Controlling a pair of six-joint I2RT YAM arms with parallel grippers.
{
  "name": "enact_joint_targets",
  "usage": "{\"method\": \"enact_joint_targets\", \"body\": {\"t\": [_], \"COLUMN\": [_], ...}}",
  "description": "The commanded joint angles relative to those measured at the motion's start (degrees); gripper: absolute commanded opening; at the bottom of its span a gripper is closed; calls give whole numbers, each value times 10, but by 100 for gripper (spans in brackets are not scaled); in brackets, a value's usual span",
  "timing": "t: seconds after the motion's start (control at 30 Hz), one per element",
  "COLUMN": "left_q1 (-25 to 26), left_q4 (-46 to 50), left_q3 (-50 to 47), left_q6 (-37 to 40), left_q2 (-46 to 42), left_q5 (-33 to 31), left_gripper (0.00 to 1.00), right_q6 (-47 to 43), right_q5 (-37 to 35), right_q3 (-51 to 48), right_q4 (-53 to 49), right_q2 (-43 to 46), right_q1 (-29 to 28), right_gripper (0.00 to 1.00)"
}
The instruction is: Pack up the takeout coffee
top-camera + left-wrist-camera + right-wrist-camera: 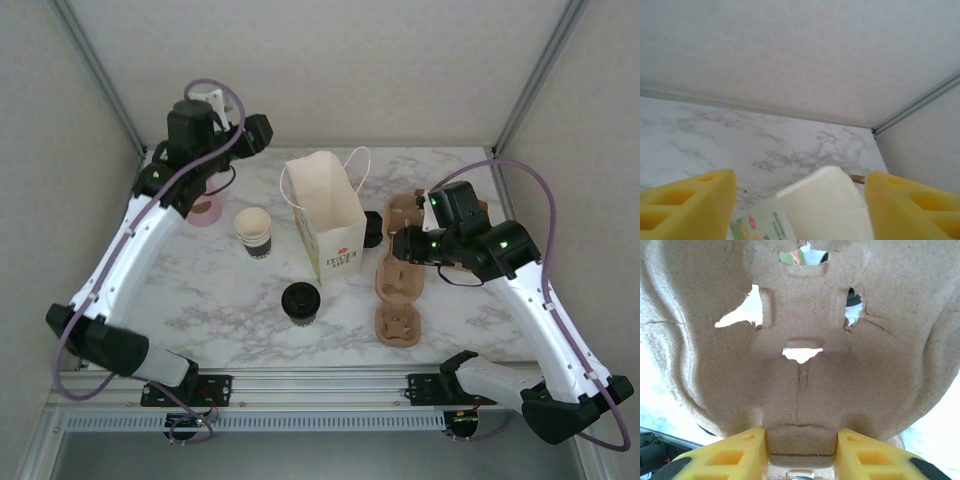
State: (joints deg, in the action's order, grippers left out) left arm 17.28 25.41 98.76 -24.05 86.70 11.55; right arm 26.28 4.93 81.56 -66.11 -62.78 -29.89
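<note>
The takeout coffee (300, 302), a small cup with a round black lid, stands on the marble table in front of the white paper bag (326, 215). My left gripper (260, 131) hovers high at the back left, well away from the cup. In the left wrist view the left gripper (800, 176) is open, with nothing between its yellow fingers (695, 200) and the bag's top (832, 205) beyond them. To the right of the bag, my right gripper (405, 244) is shut on a brown moulded cup carrier (805, 315).
A lidless paper cup (254, 231) stands left of the bag, and a pink disc (205, 212) lies further left. A black cylinder (372, 229) sits against the bag's right side. Brown carrier trays (397, 325) run down the right of the table.
</note>
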Motion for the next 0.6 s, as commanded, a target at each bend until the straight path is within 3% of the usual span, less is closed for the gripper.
{"method": "enact_joint_targets", "body": {"t": [0.0, 0.17, 0.57], "left_q1": [-29, -47, -51], "left_q4": [8, 13, 40], "left_q3": [66, 147, 293], "left_q6": [24, 67, 122], "left_q2": [69, 174, 385], "left_q5": [68, 88, 211], "left_gripper": [60, 46, 37], "right_q6": [-22, -38, -51], "right_q5": [26, 28, 11], "right_q3": [36, 56, 94], "right_q4": [-11, -7, -5], "right_q2": [1, -5, -13], "right_q1": [-4, -4, 0], "right_gripper": [35, 35, 35]}}
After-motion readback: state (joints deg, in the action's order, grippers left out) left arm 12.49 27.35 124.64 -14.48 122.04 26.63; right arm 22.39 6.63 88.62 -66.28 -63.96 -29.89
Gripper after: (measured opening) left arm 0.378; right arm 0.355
